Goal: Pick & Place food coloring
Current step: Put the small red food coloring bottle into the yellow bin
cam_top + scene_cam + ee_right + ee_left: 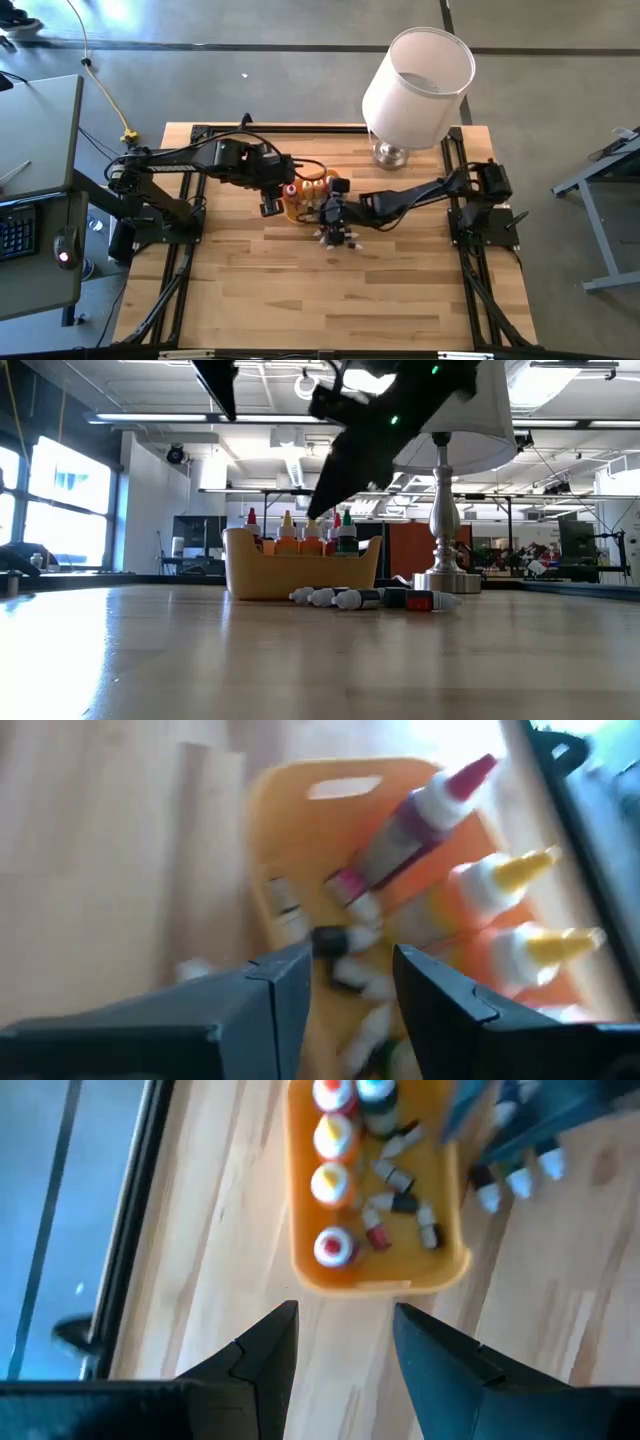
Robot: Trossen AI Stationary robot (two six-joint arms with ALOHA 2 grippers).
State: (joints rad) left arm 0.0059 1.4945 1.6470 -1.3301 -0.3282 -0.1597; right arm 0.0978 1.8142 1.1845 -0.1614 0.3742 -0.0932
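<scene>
While hovering over the tray [297, 207], right gripper [350, 982] seems parted.

Grey concrete floor [250, 40], bright windows [60, 495], ceiling strip lights [170, 418], desk with keyboard [18, 225].

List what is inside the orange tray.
The orange tray holds a row of upright dropper bottles along one side and several tiny vials loose on its floor. The far end is hidden by the right gripper, whose fingers stand apart.
</scene>
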